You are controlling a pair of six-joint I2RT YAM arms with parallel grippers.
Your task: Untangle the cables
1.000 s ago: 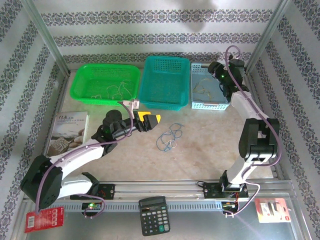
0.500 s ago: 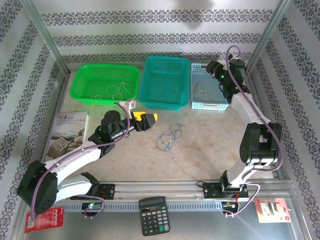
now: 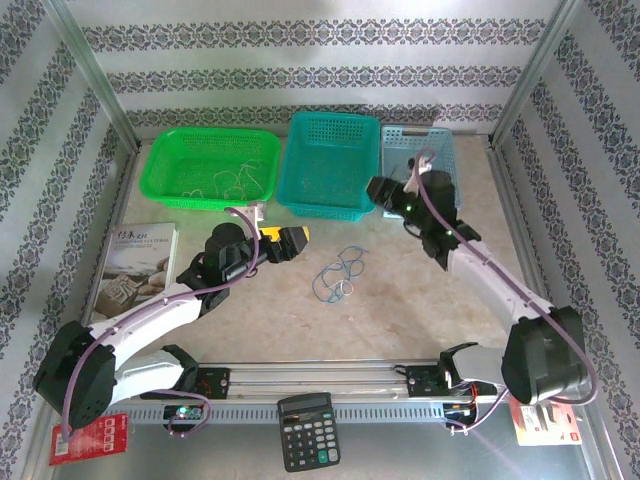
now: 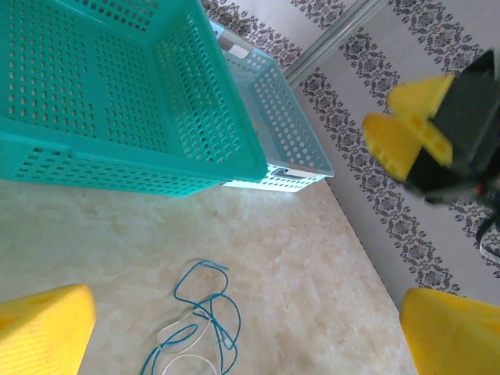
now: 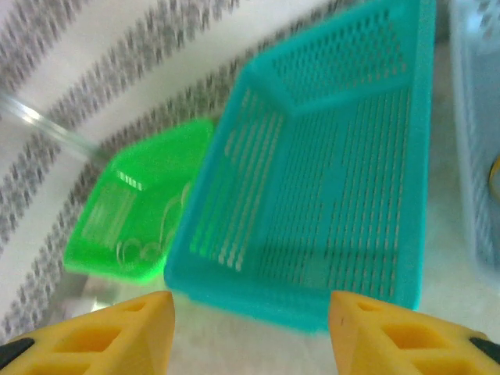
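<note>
left gripper (image 3: 288, 240) fingers apart, cables (image 3: 340, 275) at its 4 o'clock | right gripper (image 3: 380, 190) fingers apart | risk: pinching several loops at once could tighten the tangle

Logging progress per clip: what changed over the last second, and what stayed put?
The right tool swung from over the light-blue basket leftward and nearer, to the teal basket's front right corner, open and empty. The left tool shifted slightly left, open. The cables lie unmoved on the table.
</note>
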